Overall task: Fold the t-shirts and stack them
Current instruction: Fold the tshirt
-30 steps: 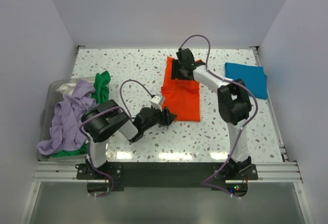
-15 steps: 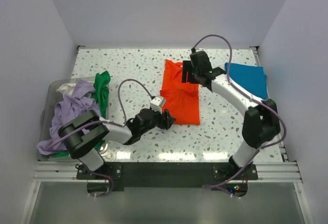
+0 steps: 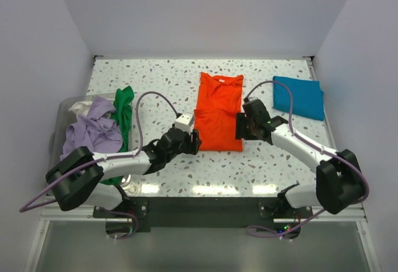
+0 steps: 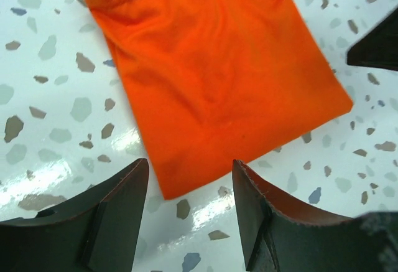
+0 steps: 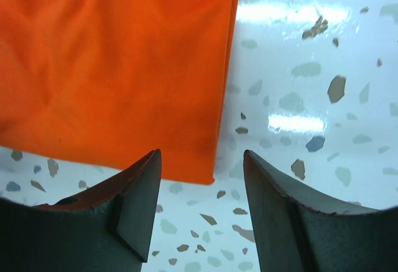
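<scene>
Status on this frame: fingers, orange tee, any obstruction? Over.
Left gripper open at near-left corner of orange t-shirt. Right gripper open at its near-right corner. Nothing held, nothing lying on it.

The orange t-shirt (image 3: 219, 113) is spread flat at centre, folded narrow. The teal t-shirt (image 3: 298, 96) is folded at far right. The lavender t-shirt (image 3: 93, 134), green t-shirt (image 3: 125, 106) and whitish t-shirt (image 3: 80, 106) are heaped at left.

Plain bright orange t-shirt (image 3: 219, 113). Plain teal-blue t-shirt (image 3: 299, 96). Solid green t-shirt (image 3: 125, 107), pale lavender t-shirt (image 3: 93, 132) and whitish t-shirt (image 3: 81, 106), all unpatterned. Light grey bin (image 3: 62, 107). White terrazzo tabletop (image 3: 155, 82) speckled with grey, brown and bluish chips. White with black joints on left arm (image 3: 121, 159) and right arm (image 3: 297, 142); purple cables (image 3: 153, 94). Pale lilac-grey walls (image 3: 186, 17).
</scene>
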`<act>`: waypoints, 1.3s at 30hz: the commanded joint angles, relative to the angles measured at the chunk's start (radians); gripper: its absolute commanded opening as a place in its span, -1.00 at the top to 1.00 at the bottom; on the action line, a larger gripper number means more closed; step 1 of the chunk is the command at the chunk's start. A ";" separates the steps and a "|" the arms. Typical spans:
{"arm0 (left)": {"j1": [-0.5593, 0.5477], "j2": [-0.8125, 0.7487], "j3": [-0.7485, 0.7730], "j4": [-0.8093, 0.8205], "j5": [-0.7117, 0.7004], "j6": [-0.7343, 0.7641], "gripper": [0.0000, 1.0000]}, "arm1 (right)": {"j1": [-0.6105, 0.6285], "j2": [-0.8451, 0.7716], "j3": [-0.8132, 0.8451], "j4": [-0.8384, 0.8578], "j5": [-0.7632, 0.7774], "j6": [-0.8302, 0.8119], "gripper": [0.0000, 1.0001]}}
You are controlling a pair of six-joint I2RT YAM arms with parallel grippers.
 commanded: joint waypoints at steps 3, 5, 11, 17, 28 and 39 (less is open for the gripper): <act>0.022 -0.009 0.013 -0.105 -0.044 0.014 -0.21 | 0.010 -0.080 -0.124 0.039 -0.084 0.049 -0.10; 0.036 -0.012 0.007 -0.105 -0.031 0.009 -0.21 | 0.012 -0.074 -0.166 0.073 -0.117 0.063 -0.05; 0.047 0.000 0.002 -0.104 -0.009 0.008 -0.22 | 0.012 -0.048 -0.213 0.125 -0.143 0.075 -0.01; 0.048 0.009 0.004 -0.099 -0.002 0.009 -0.22 | 0.012 0.003 -0.224 0.160 -0.135 0.074 0.09; 0.051 0.116 0.030 -0.076 0.060 -0.002 -0.22 | 0.012 0.041 -0.238 0.162 -0.120 0.069 0.53; 0.051 0.168 0.030 -0.042 0.121 -0.021 -0.15 | 0.010 0.032 -0.243 0.152 -0.114 0.063 0.54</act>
